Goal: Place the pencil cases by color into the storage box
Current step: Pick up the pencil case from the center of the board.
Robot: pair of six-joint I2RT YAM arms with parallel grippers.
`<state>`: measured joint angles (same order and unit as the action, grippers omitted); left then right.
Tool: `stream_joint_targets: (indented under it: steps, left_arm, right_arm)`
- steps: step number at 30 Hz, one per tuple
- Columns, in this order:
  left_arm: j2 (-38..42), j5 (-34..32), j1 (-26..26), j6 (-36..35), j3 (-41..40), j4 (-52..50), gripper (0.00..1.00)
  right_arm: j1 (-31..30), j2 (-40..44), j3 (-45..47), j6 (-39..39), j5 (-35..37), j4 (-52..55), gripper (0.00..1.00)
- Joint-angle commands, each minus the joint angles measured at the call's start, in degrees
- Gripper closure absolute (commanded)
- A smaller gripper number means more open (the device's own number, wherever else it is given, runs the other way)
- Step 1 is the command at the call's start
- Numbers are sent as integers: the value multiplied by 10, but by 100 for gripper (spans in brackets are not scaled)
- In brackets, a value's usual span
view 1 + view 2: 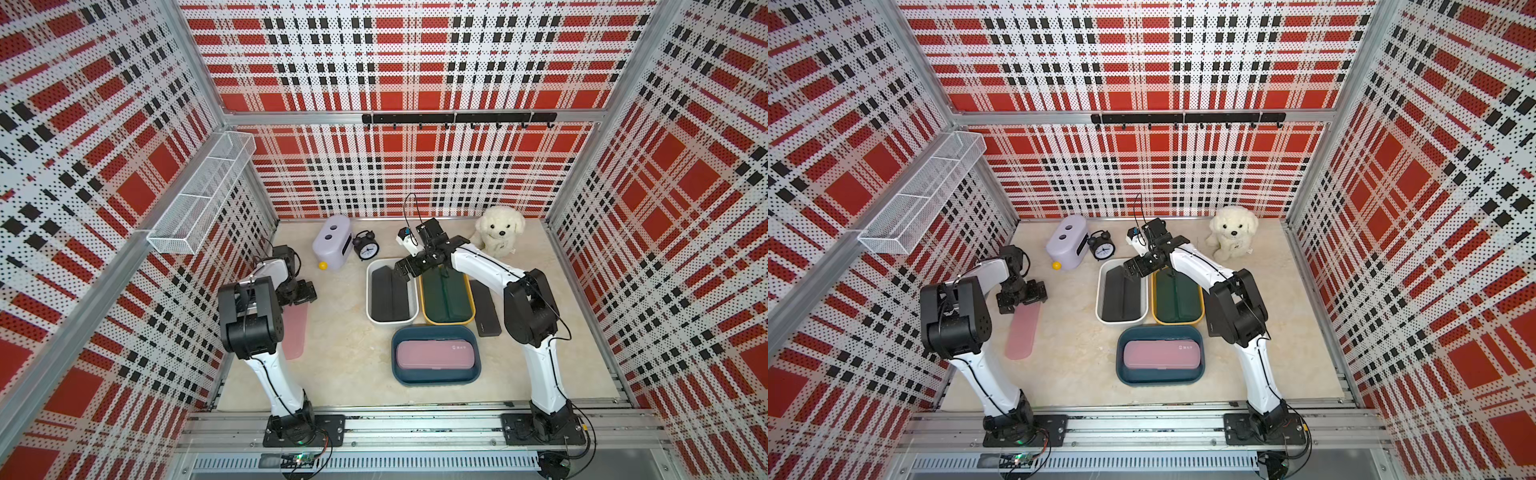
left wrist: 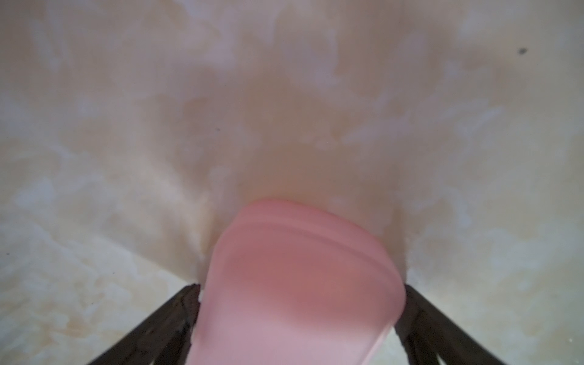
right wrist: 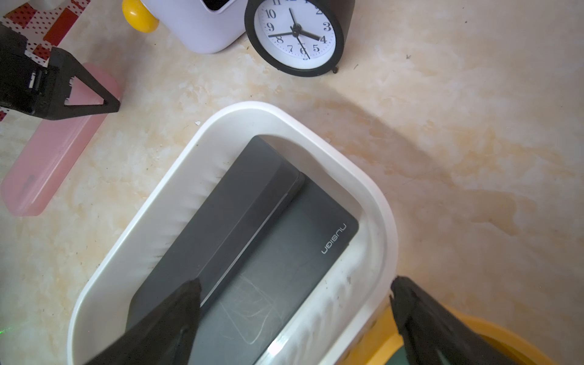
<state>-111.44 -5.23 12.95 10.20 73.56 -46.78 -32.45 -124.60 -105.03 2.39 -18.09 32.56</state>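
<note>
A pale pink pencil case [image 1: 296, 332] [image 2: 294, 252] lies on the table at the left. My left gripper [image 1: 300, 293] [image 2: 302, 286] stands open astride its far end, one finger on each side. Two black cases [image 1: 388, 295] [image 3: 252, 205] lie in the white bin [image 1: 370, 291], one leaning on the other. My right gripper [image 1: 409, 266] [image 3: 295, 281] hangs open and empty above that bin's far end, beside the yellow bin [image 1: 446, 322] holding two dark green cases [image 1: 446, 295]. The blue bin [image 1: 436, 376] holds a pink case [image 1: 434, 353]. Another black case [image 1: 484, 307] lies on the table right of the yellow bin.
At the back stand a lilac box [image 1: 332, 243], a yellow ball [image 1: 322, 266], a black alarm clock [image 1: 366, 246] and a plush dog [image 1: 498, 230]. A wire basket [image 1: 203, 191] hangs on the left wall, a hook rail [image 1: 457, 118] on the back wall.
</note>
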Motion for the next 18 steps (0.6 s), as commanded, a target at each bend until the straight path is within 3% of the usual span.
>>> stream_joint_targets:
  steps: [1,3,8,11,18]
  left_arm:
    - [-73,-52,-6,-10,-40,-41,2]
    - [-78,-53,-6,-11,-39,-42,7]
    - [-85,-54,-7,-12,-30,-41,31]
    - [-88,-54,-9,-11,-24,-43,36]
    - [-82,-51,-22,0,13,-44,39]
  right_arm:
    - [2,27,6,5,1,-13,0]
    - [2,27,6,7,1,-13,0]
    - [2,24,4,8,3,-13,0]
    - [2,22,2,8,4,-13,0]
    - [5,21,1,4,5,-9,0]
